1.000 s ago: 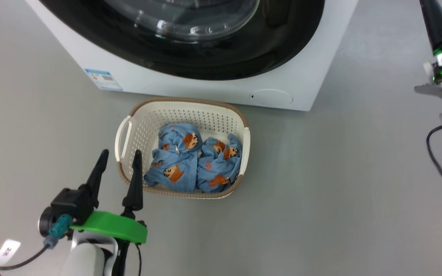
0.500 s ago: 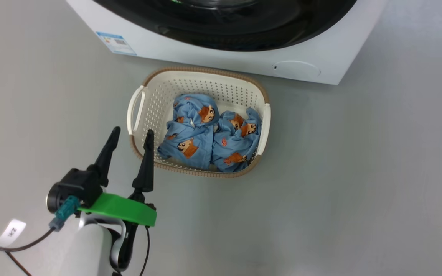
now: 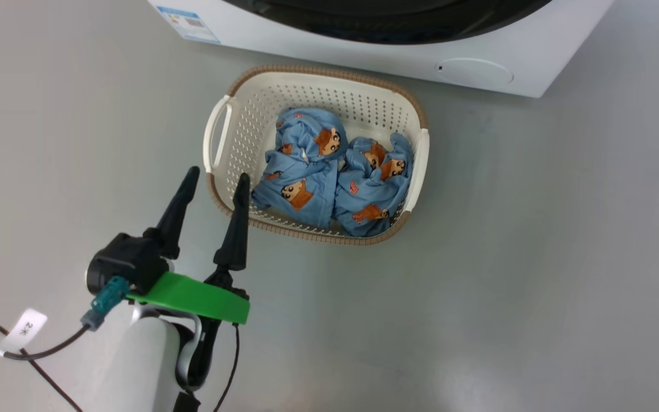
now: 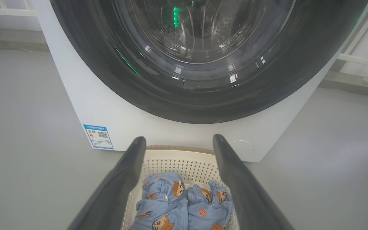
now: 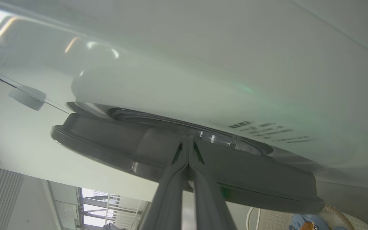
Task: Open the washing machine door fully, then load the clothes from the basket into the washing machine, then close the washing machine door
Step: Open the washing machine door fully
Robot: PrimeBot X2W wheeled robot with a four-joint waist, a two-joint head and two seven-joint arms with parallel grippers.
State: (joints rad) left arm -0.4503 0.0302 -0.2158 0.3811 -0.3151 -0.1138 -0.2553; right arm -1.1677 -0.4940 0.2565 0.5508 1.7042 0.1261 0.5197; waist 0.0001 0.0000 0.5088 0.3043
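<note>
Seemingly door-opening step: right tool (image 5: 188,145), pressed together, sits mid-frame at the washing machine door (image 5: 107,143); left tool (image 3: 217,174), spread, hovers lower left beside the basket (image 3: 261,103); next, swing it wide.

My right claw (image 5: 188,143), fingers pressed shut, points at the dark rim of the washing machine door (image 5: 107,140). At lower right, the basket (image 5: 337,217) holds blue clothes (image 5: 302,222).
</note>
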